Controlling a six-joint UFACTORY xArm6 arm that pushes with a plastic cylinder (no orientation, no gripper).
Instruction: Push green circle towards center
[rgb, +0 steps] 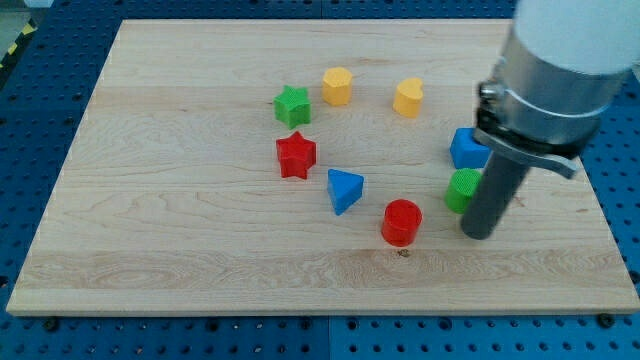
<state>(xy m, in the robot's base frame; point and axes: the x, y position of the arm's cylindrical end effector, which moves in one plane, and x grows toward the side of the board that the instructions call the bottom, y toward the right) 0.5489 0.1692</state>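
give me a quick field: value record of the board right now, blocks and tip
surface: wooden board
target: green circle, the view's right, partly hidden by the rod
my tip, touching or nearly touching the green circle's right side
above target: blue block
bottom middle: red circle
centre: blue triangle, red star
top: green star, yellow hexagon, yellow heart

This looks like a robotics lab or test bench. A pale wooden board (200, 240) lies on a blue metal table (45, 100) drilled with a regular grid of holes (the kind used for bolting rigs down). A strip of yellow-and-black hazard tape (14, 45) shows at the view's top left, and small moulded coloured blocks sit on the board.
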